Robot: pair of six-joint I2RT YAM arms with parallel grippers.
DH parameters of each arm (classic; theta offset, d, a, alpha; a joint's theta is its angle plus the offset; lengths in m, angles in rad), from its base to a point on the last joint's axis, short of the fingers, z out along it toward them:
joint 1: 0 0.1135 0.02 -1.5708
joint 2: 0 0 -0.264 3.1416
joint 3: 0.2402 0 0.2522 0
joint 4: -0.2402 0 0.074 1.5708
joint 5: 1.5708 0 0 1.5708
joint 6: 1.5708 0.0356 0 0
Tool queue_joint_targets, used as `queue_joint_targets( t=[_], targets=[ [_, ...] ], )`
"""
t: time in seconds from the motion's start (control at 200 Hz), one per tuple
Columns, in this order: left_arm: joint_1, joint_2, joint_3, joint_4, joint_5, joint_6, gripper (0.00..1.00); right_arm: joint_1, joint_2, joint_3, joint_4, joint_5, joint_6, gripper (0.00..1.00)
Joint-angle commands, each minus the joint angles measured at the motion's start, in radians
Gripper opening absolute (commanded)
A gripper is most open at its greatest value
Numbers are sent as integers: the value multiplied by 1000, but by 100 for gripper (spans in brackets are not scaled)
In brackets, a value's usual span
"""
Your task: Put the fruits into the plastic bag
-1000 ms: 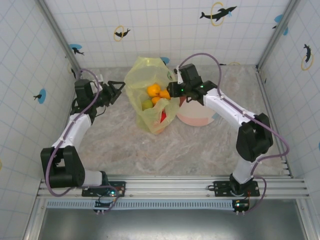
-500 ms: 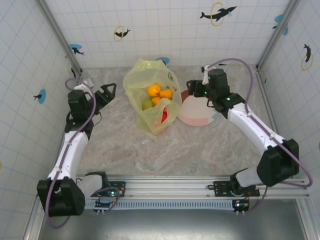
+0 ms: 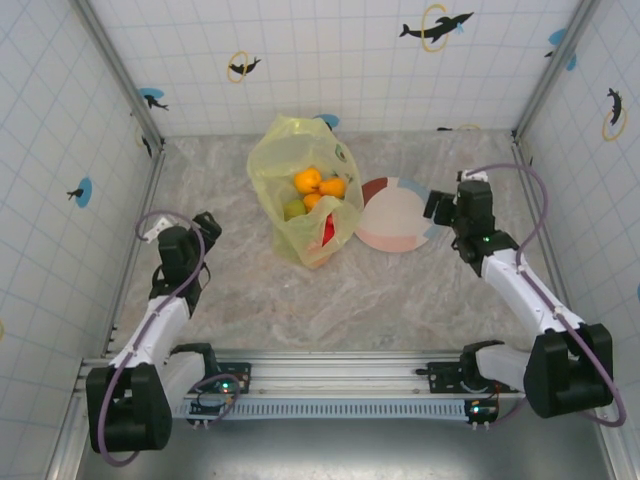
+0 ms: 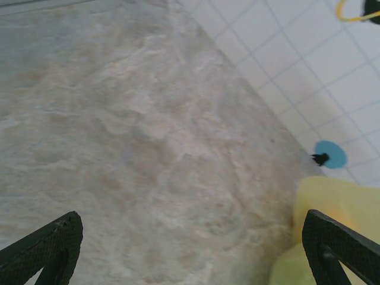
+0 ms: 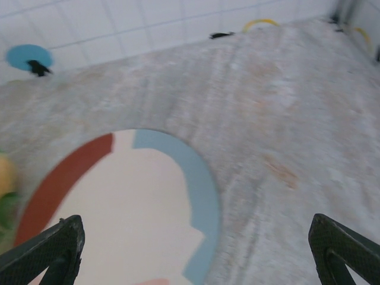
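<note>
The yellow-green plastic bag (image 3: 300, 190) stands in the middle of the table, mouth up. Inside it lie orange fruits (image 3: 308, 181), a green one (image 3: 293, 209) and a red one (image 3: 327, 231). My left gripper (image 3: 208, 224) hangs at the left side, well clear of the bag, fingers spread wide with nothing between them. In the left wrist view the bag (image 4: 332, 202) shows at the right edge. My right gripper (image 3: 436, 206) is open and empty just right of the plate (image 3: 392, 215). The right wrist view looks down on the plate (image 5: 119, 208).
White tiled walls with dolphin stickers close in the table on three sides. A metal rail (image 3: 340, 375) runs along the near edge. Bare marble lies in front of the bag and to its left.
Both arms have pulled back toward the near edge: the left gripper away from the bag's left side, the right gripper from the bag's mouth to past the plate. Both jaws stay open.
</note>
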Motion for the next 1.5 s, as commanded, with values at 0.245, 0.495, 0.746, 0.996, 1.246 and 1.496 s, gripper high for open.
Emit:
queue_joint_targets(
  t=[0.245,0.495,0.746,0.996,1.246,1.496],
  targets=[
    [3,68,-142,260,-370,284,96,-79,-91,-271,184,201,-56,99],
    [1,102,-248,409,-376,420,95,-86,-24,-352,273,275,-57,99],
    [-16,165,-285,520,-323,486,95,-86,22,-410,353,286,-45,99],
    [-27,283,-348,739,-224,608,97,-86,77,-518,540,251,-100,99],
    [-32,487,-372,992,-92,693,98,-88,148,-684,909,172,-153,99],
    [-27,529,-372,1028,-59,698,98,-90,196,-766,1209,133,-186,99]
  ],
)
